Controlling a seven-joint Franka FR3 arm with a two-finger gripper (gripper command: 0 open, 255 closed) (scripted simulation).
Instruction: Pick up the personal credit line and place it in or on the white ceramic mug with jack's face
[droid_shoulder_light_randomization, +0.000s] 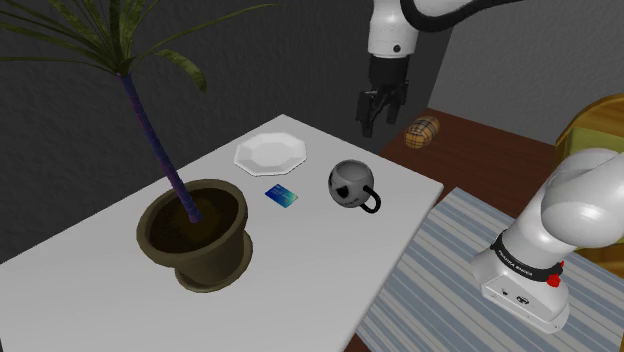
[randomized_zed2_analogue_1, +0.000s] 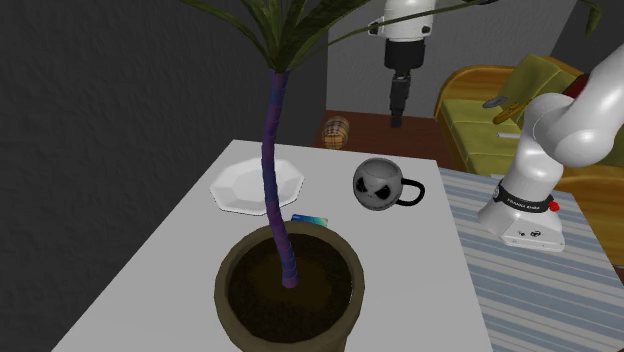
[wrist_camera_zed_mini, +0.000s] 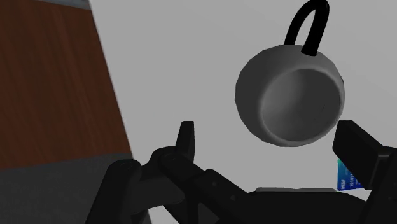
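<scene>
**Item 1. Small blue rectangular card** (droid_shoulder_light_randomization: 282, 195) (randomized_zed2_analogue_1: 311, 218) (wrist_camera_zed_mini: 348, 176). It lies flat on the white tabletop (droid_shoulder_light_randomization: 320, 265) (randomized_zed2_analogue_1: 170, 270) (wrist_camera_zed_mini: 178, 63), and nothing grips it.
- Shoulder view: at 9 o'clock of the mug, near it but apart.
- Second exterior view: at 8 o'clock of the mug, partly hidden behind the pot's rim.
- Wrist view: a corner shows just beside one finger.

**Item 2. Round grey mug** (droid_shoulder_light_randomization: 352, 184) (randomized_zed2_analogue_1: 381, 185) (wrist_camera_zed_mini: 291, 97), with dark face markings and a black loop handle. It stands on the tabletop, and the wrist view looks into its open mouth.

**Item 3. Black two-finger gripper** (droid_shoulder_light_randomization: 381, 108) (randomized_zed2_analogue_1: 398, 105) (wrist_camera_zed_mini: 270, 135). It hangs in the air, touching nothing.
- Shoulder view: at 1 o'clock of the mug.
- Second exterior view: at 12 o'clock of the mug.
- Fingers: spread wide and holding nothing.

**Item 4. White scalloped plate** (droid_shoulder_light_randomization: 270, 153) (randomized_zed2_analogue_1: 240, 185). It sits on the tabletop at 12 o'clock of the card in the shoulder view.

**Item 5. Dark olive plant pot** (droid_shoulder_light_randomization: 210, 265) (randomized_zed2_analogue_1: 222, 295), holding a palm with a purple stem (droid_shoulder_light_randomization: 150, 130) (randomized_zed2_analogue_1: 272, 140). It stands at 8 o'clock of the card in the shoulder view.

**Item 6. Small tan barrel-shaped object** (droid_shoulder_light_randomization: 422, 131) (randomized_zed2_analogue_1: 337, 131). It lies on a brown wooden surface (droid_shoulder_light_randomization: 480, 145) (randomized_zed2_analogue_1: 370, 128) (wrist_camera_zed_mini: 51, 83) beyond the tabletop, at 4 o'clock of the gripper in the shoulder view.

**Item 7. Striped blue-and-grey surface** (droid_shoulder_light_randomization: 430, 290) (randomized_zed2_analogue_1: 540, 300). It lies under the arm's white base (droid_shoulder_light_randomization: 525, 275) (randomized_zed2_analogue_1: 525, 215).

**Item 8. Yellow-green sofa** (randomized_zed2_analogue_1: 480, 125). It stands at 3 o'clock of the gripper in the second exterior view.
</scene>
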